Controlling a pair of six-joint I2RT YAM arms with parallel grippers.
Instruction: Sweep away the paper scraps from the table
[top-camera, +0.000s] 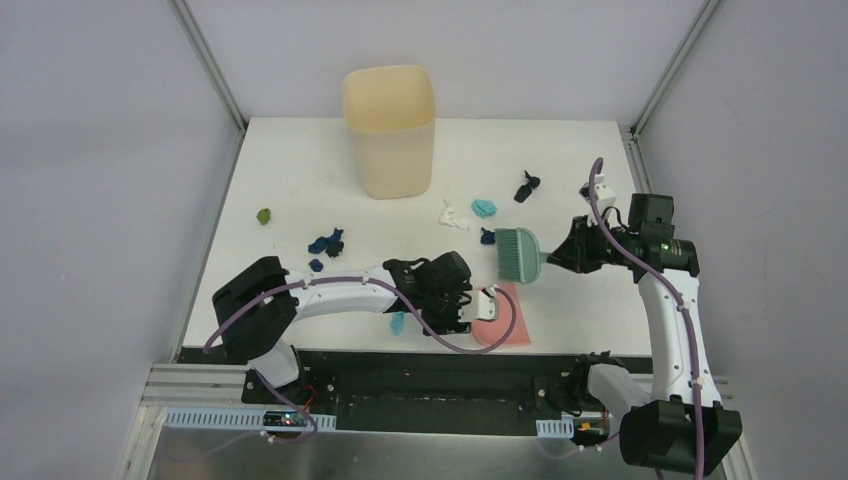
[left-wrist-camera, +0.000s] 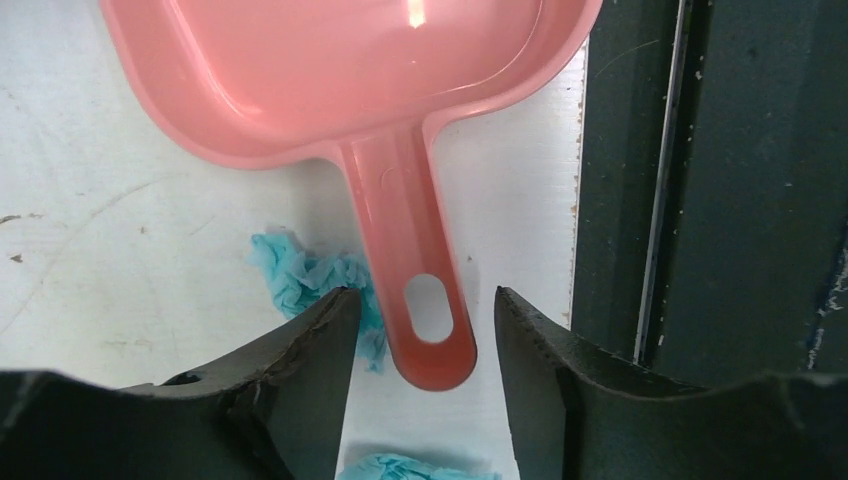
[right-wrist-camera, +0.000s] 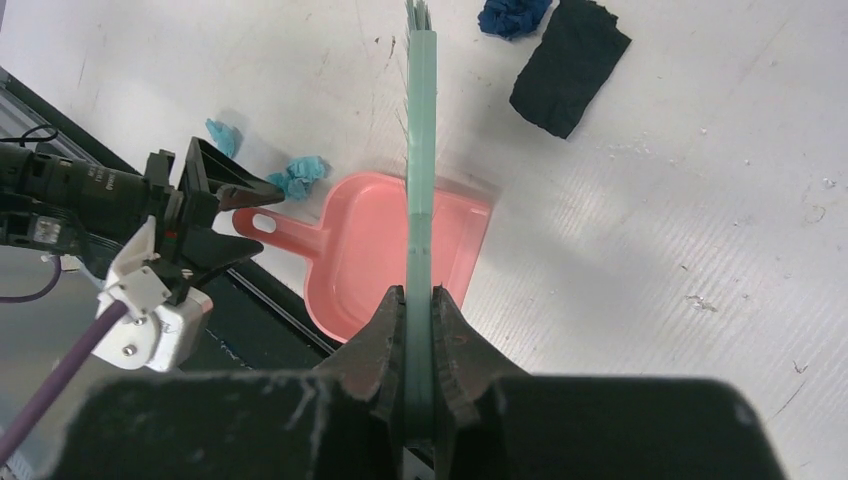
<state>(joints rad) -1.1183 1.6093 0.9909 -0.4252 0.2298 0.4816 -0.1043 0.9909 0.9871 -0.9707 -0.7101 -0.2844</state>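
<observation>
Paper scraps lie scattered on the white table (top-camera: 300, 160): green (top-camera: 264, 215), navy (top-camera: 326, 242), white (top-camera: 453, 215), light blue (top-camera: 484, 208) and black (top-camera: 526, 187). My right gripper (top-camera: 557, 255) is shut on the handle of the teal hand brush (top-camera: 520, 252), bristles beside a navy scrap (top-camera: 488, 237). In the right wrist view the jaws (right-wrist-camera: 421, 295) clamp the brush (right-wrist-camera: 421, 150) above the pink dustpan (right-wrist-camera: 370, 250). My left gripper (left-wrist-camera: 425, 330) is open, its fingers either side of the dustpan handle (left-wrist-camera: 415, 260), not touching. A light blue scrap (left-wrist-camera: 300, 280) lies beside the handle.
A tall cream bin (top-camera: 388, 130) stands at the back middle. The dustpan (top-camera: 505, 318) lies at the table's near edge, next to the dark base rail (left-wrist-camera: 700, 200). A black scrap (right-wrist-camera: 570, 65) and a navy one (right-wrist-camera: 512, 15) lie beyond the brush. Grey walls close in both sides.
</observation>
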